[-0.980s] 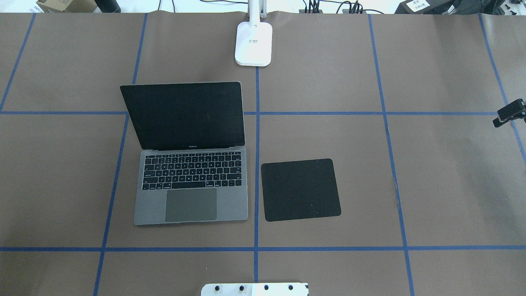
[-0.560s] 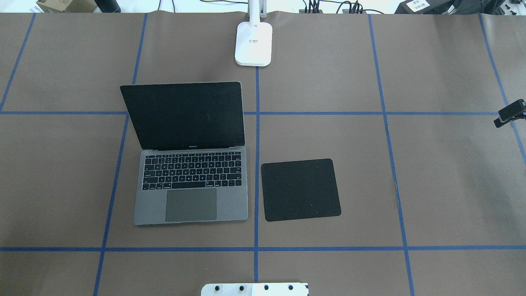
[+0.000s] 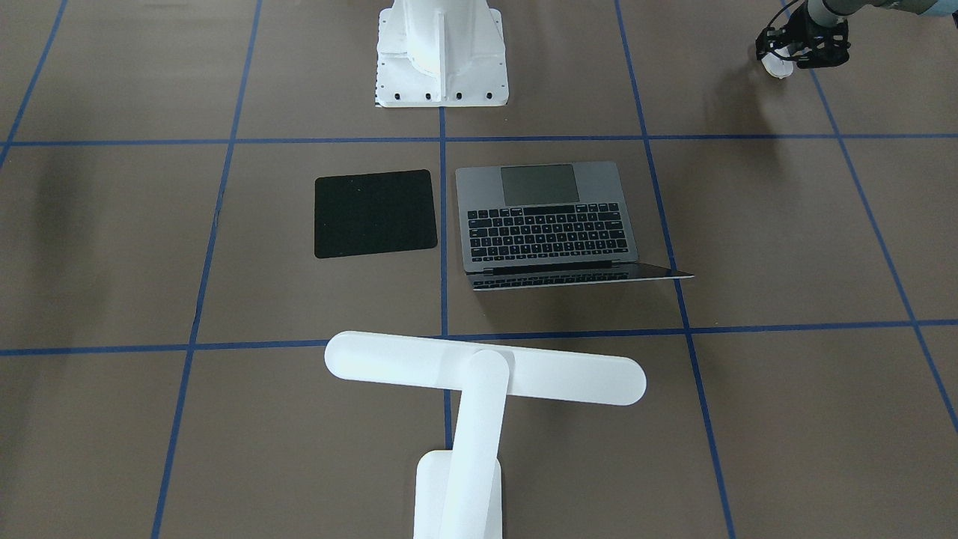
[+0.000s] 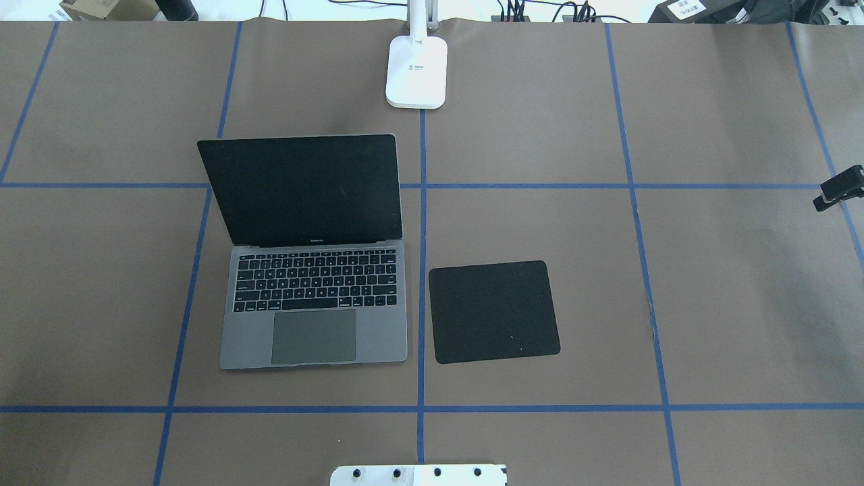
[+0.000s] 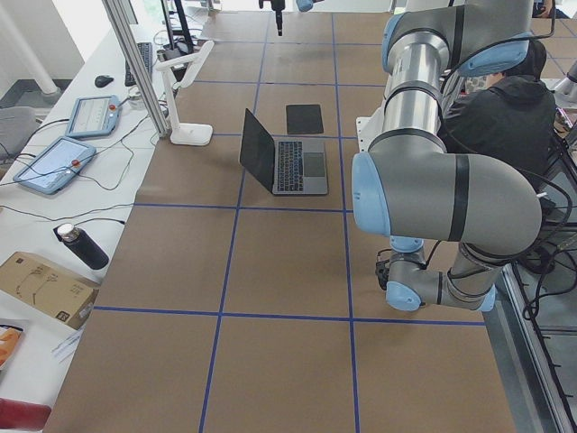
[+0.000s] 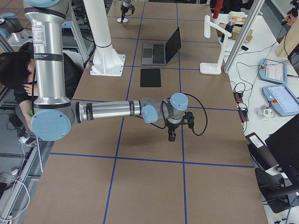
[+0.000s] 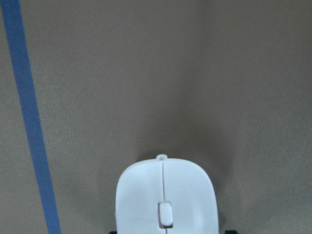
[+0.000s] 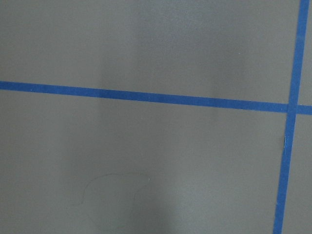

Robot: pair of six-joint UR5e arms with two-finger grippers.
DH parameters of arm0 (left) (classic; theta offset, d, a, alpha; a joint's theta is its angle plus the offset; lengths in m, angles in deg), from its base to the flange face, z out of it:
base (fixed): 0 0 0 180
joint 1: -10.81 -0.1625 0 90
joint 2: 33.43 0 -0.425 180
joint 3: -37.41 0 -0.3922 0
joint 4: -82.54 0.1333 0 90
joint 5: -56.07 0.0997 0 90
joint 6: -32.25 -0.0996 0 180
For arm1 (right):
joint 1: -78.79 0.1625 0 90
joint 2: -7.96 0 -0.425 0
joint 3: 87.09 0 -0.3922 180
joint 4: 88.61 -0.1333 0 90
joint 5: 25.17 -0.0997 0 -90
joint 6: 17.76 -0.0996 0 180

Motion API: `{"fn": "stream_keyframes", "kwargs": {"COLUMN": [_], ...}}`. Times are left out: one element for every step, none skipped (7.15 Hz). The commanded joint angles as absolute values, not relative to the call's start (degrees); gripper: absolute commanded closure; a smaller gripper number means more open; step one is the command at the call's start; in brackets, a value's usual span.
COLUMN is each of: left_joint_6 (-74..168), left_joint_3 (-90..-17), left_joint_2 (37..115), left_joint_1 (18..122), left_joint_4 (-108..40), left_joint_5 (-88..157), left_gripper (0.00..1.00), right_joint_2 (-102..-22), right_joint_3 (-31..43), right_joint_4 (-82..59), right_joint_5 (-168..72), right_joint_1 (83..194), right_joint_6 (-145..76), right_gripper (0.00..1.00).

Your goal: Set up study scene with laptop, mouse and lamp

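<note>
The laptop lies open left of the table's middle, its dark screen upright. The white lamp stands at the far middle edge, with its base behind the laptop and its bar head level. My left gripper is low over the table's near left part and shut on the white mouse. In the left wrist view the mouse sits between the finger edges. My right gripper hangs over the table's right end; I cannot tell whether it is open or shut.
A black square mat lies right of the laptop. The white bolted pedestal stands at the robot's side of the table. Blue tape lines cross the brown cover. A person sits behind the robot.
The right gripper has drifted slightly further toward the overhead view's right edge. Laptop, mat and lamp have not moved.
</note>
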State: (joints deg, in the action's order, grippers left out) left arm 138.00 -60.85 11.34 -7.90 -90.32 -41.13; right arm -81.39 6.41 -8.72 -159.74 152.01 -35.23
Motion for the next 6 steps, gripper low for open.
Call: {"fn": "stream_keyframes", "kwargs": {"left_joint_6": [138.43, 138.43, 138.43, 138.51, 138.6, 138.69], "left_joint_3": [-60.85, -60.94, -61.2, -61.64, -63.99, -67.41], "left_joint_2": [10.87, 10.43, 9.64, 9.64, 9.11, 8.41], "left_joint_1": [-7.82, -7.73, -7.56, -7.38, -7.21, -6.07], "left_joint_4": [-91.13, -92.96, -94.89, -96.83, -97.98, -98.16], "left_joint_5": [-41.14, -41.14, -41.14, -41.14, -41.22, -41.4], "left_gripper": [0.54, 0.54, 0.54, 0.54, 0.54, 0.54], "right_joint_2": [-81.69, -81.69, -81.69, -81.69, -81.69, -81.6], "right_joint_3": [6.77, 6.69, 6.68, 6.68, 6.68, 6.68], "right_joint_4": [-8.72, -8.72, -8.72, -8.72, -8.63, -8.63], "right_joint_5": [-159.73, -159.73, -159.73, -159.73, -159.73, -159.73], "right_joint_1": [152.01, 152.01, 152.01, 151.92, 151.92, 151.74], "right_joint_6": [-35.25, -35.25, -35.25, -35.25, -35.25, -35.25], "right_gripper": [0.01, 0.01, 0.01, 0.01, 0.01, 0.01]}}
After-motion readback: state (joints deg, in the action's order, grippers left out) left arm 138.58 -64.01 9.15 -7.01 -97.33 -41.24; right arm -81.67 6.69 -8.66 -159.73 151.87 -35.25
